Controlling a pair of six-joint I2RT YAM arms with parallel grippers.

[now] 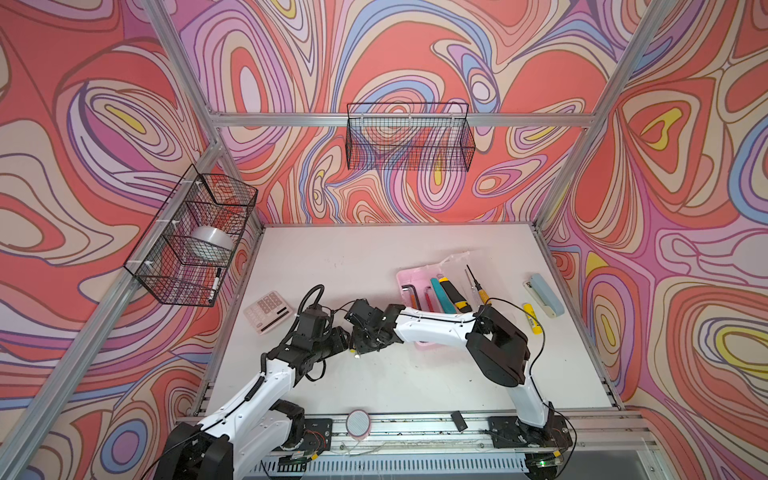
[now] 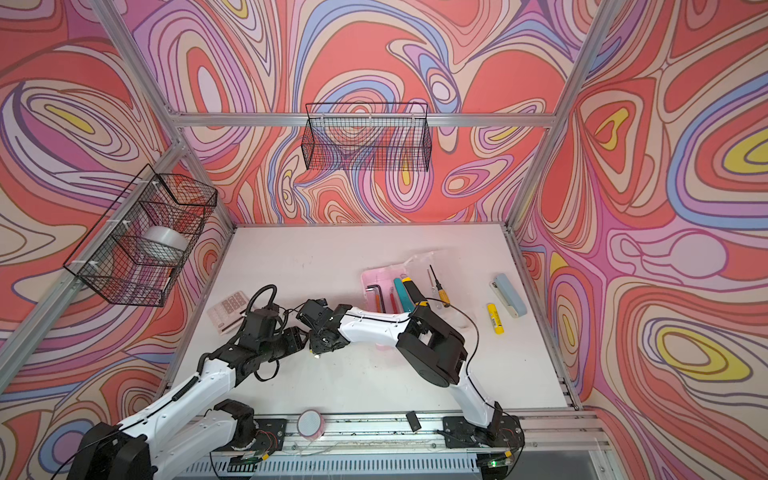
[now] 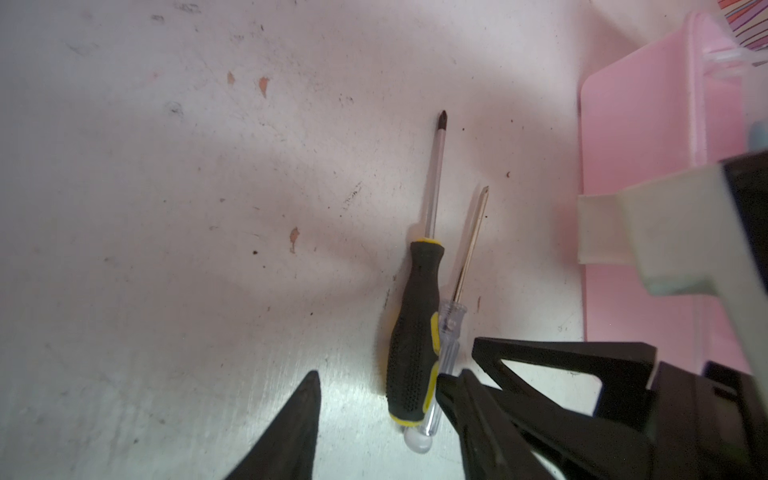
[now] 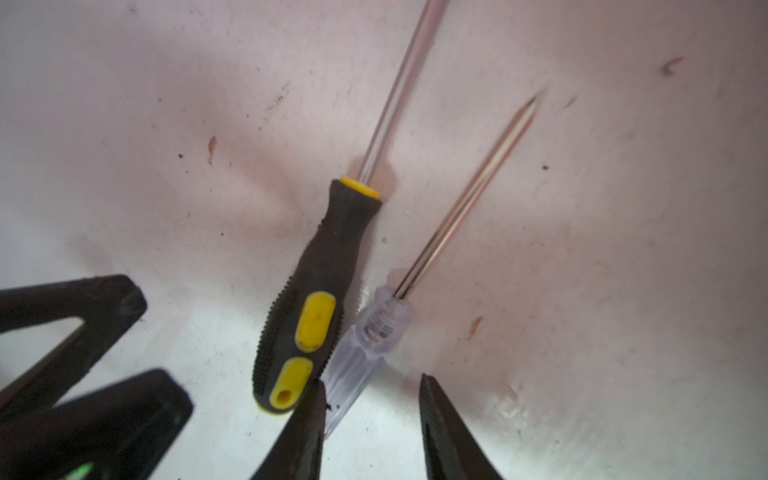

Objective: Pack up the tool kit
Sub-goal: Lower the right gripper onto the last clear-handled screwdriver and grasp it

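A: Entry, left to right. At left gripper (image 3: 380,376): spread wide, grasping nothing, astride the butt ends of 2 drivers flat on the table (image 3: 166,208).

B: Confirmed. Black driver (image 3: 415,324) and clear driver (image 4: 359,357) side by side, handles touching, shafts splayed apart.

A: At right gripper (image 4: 372,380): parted as well, nothing clamped. 1 fingertip wedged into the seam between the 2 handles, the other beyond the clear handle. Probably after the clear driver.

B: Further right, near the drivers but not touching: case (image 1: 402,277), right of table centre, lid (image 1: 455,259) open on its right. Inside: hex keys (image 1: 411,289), teal tool (image 1: 440,297), knife (image 1: 455,297). In the lid: yellow driver (image 1: 481,293).

A: Risks, as judged.
1: wedged fingertip shoving the black driver sideways on closing, rolling it against the left gripper's finger.
2: slick round clear handle squirting out of a pinch so near its butt, or drooping tip-down once lifted.
3: 2 grippers crowded over 1 spot, so finger-on-finger contact on closing both together.

B: Add 4: long shaft snagging the case rim or the tools inside, given a tilted hold. Cannot rule out a double pick either, with handles in contact. Suggest closing 1 gripper only, slowly.
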